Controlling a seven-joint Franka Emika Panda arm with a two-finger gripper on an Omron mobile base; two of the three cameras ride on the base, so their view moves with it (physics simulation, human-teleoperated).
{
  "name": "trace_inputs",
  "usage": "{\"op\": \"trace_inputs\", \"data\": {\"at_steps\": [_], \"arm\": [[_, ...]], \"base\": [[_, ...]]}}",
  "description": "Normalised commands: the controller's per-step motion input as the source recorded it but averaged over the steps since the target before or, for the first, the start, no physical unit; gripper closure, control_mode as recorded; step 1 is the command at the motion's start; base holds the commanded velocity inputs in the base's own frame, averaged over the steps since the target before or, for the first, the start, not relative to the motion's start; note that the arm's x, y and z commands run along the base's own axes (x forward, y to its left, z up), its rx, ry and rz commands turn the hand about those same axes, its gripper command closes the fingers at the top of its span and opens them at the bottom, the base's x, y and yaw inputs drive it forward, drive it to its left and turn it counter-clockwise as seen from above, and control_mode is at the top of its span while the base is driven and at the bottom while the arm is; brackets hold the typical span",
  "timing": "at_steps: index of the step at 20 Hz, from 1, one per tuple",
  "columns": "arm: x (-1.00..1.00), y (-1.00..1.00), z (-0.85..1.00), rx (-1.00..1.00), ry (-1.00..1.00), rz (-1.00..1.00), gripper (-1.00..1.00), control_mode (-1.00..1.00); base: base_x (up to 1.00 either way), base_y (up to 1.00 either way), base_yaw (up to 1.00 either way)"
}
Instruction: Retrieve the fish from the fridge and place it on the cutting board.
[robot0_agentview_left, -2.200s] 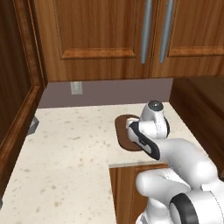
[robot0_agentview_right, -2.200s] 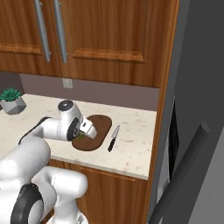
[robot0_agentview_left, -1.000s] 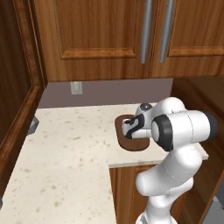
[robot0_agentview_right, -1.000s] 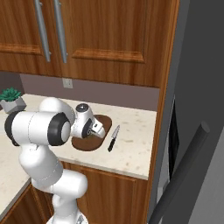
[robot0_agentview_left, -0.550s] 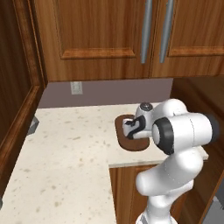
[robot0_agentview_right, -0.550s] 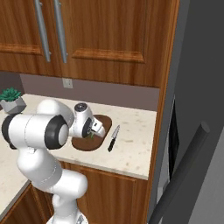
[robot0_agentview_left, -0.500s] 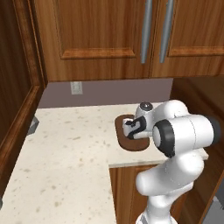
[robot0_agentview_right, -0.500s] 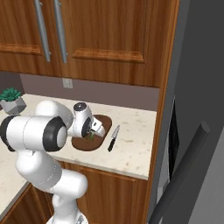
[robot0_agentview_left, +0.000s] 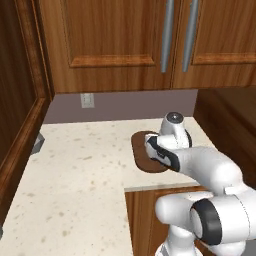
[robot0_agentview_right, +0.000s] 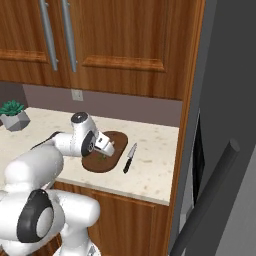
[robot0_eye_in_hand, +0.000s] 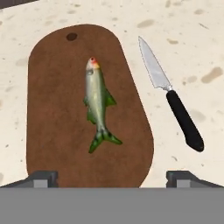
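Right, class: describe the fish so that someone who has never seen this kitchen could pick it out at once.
Start at the speckled counter and find the dark brown cutting board on it. The fish lies flat near the board's middle, apart from the black-handled knife beside the board. It is slim, olive-green and silvery, with a forked tail.

Black-handled knife (robot0_eye_in_hand: 171, 96) on speckled counter (robot0_agentview_left: 85, 170), potted plant (robot0_agentview_right: 15, 114), wooden cabinets (robot0_agentview_left: 115, 45)
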Motion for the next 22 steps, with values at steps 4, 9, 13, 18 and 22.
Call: {"op": "trace_inputs", "data": {"at_steps": [4, 9, 13, 18, 22], "arm": [[-1.0, 0.0, 0.7, 0.0, 0.04, 0.0, -1.0, -1.0], [-1.0, 0.0, 0.72, 0.0, 0.1, 0.0, -1.0, -1.0], [-1.0, 0.0, 0.71, 0.0, 0.11, 0.0, -1.0, -1.0], [-0.64, -0.02, 0.79, 0.01, 0.02, 0.0, -1.0, -1.0], [-0.42, -0.01, 0.77, 0.0, 0.0, 0.0, -1.0, -1.0]], "base": [[0.0, 0.0, 0.0], [0.0, 0.0, 0.0], [0.0, 0.0, 0.0], [0.0, 0.0, 0.0], [0.0, 0.0, 0.0]]}}
